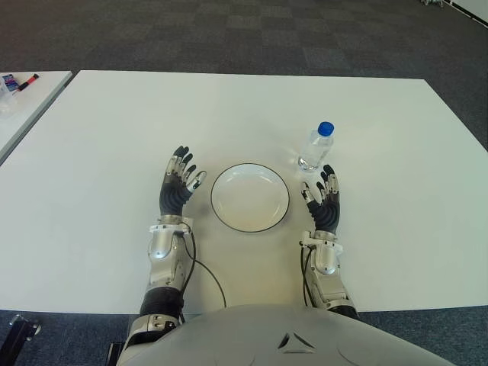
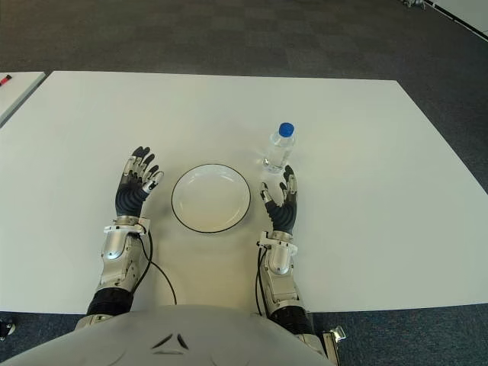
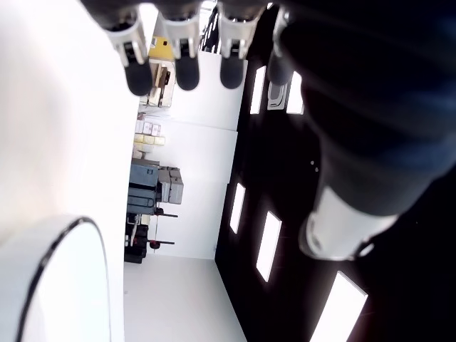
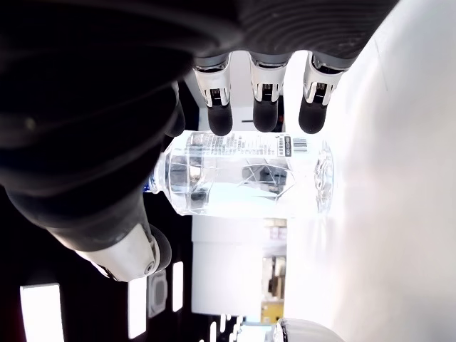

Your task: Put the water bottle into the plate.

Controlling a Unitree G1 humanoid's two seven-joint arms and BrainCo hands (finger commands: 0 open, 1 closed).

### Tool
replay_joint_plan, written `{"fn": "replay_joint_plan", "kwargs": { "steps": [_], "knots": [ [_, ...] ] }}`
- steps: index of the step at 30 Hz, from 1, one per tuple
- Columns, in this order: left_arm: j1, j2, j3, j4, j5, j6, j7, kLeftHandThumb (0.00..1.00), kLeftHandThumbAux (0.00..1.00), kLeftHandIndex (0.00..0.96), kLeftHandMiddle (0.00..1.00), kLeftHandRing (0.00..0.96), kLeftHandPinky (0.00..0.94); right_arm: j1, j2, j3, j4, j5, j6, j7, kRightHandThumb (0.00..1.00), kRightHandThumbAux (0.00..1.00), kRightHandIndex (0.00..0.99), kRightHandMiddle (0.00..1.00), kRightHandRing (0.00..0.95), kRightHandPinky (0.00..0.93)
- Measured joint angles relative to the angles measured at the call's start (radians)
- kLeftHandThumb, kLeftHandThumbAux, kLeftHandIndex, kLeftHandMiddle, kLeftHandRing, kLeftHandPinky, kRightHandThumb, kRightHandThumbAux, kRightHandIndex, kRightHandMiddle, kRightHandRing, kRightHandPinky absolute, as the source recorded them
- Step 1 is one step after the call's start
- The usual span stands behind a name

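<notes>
A clear water bottle (image 1: 316,146) with a blue cap stands upright on the white table (image 1: 229,114), just beyond and right of the white plate (image 1: 250,197). The plate has a thin dark rim and holds nothing. My right hand (image 1: 325,197) shows to the right of the plate, just short of the bottle, fingers spread and holding nothing; its wrist view shows the bottle (image 4: 242,173) a little past the fingertips (image 4: 265,117). My left hand (image 1: 180,181) shows to the left of the plate, fingers spread and holding nothing. The plate's rim (image 3: 64,235) appears in the left wrist view.
A second white table (image 1: 23,103) stands at the far left with a red-and-black marker (image 1: 27,80) and a small packet on it. Dark carpet lies beyond the table's far edge. Cables run from both wrists back toward my body.
</notes>
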Motion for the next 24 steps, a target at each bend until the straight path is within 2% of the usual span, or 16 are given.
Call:
{"fn": "replay_joint_plan", "kwargs": {
  "steps": [17,24],
  "knots": [
    [-0.007,0.006,-0.002,0.020,0.044,0.010,0.068,0.175,0.755,0.053,0.075,0.075,0.103,0.000,0.000,0.000,0.000,-0.002,0.000,-0.003,0.132,0.751,0.028,0.042,0.051,0.101],
    [-0.004,0.005,-0.011,0.009,0.083,0.010,0.097,0.170,0.767,0.052,0.077,0.074,0.102,-0.003,-0.001,-0.001,0.000,-0.052,0.007,-0.073,0.145,0.725,0.048,0.073,0.077,0.103]
  ]
}}
